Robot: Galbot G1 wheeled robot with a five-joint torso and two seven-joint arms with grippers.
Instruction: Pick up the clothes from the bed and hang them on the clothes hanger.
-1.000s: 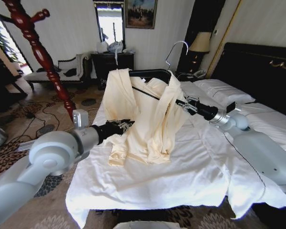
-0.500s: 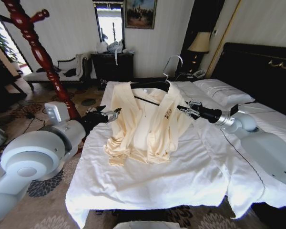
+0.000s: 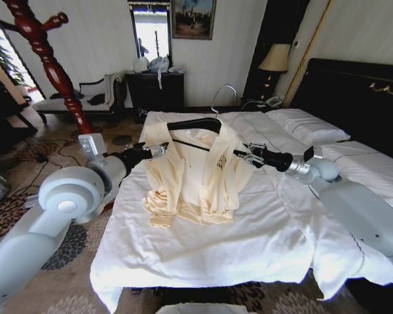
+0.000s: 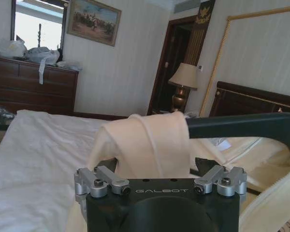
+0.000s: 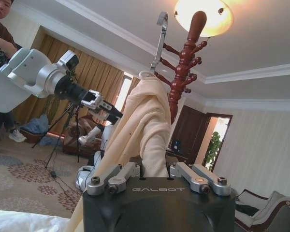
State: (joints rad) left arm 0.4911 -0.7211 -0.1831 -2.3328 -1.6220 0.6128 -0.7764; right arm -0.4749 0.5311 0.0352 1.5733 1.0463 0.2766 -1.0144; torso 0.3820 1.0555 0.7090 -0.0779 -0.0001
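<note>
The cream-yellow clothes (image 3: 190, 176) are draped over the black clothes hanger (image 3: 193, 123), whose silver hook (image 3: 223, 95) points up. Their lower part lies bunched on the white bed (image 3: 262, 235). My left gripper (image 3: 160, 150) is wide open at the garment's left shoulder at the hanger's end. My right gripper (image 3: 243, 156) is shut on its right shoulder. In the left wrist view the cloth (image 4: 150, 145) runs down between the fingers, beside the hanger bar (image 4: 241, 126). The right wrist view shows cloth (image 5: 145, 121) rising from its jaws.
A red wooden coat stand (image 3: 49, 65) rises left of the bed. Behind the bed's foot are a dark dresser (image 3: 154, 88) and a chaise (image 3: 85, 95). Pillows (image 3: 308, 124), a dark headboard (image 3: 360, 91) and a lamp (image 3: 274, 59) are on the right. Cables lie on the carpet.
The left gripper rose from the middle of the garment's left side, swung out left, and is now open at its left shoulder. The hanger, clothes and right gripper have come down and shifted left.
</note>
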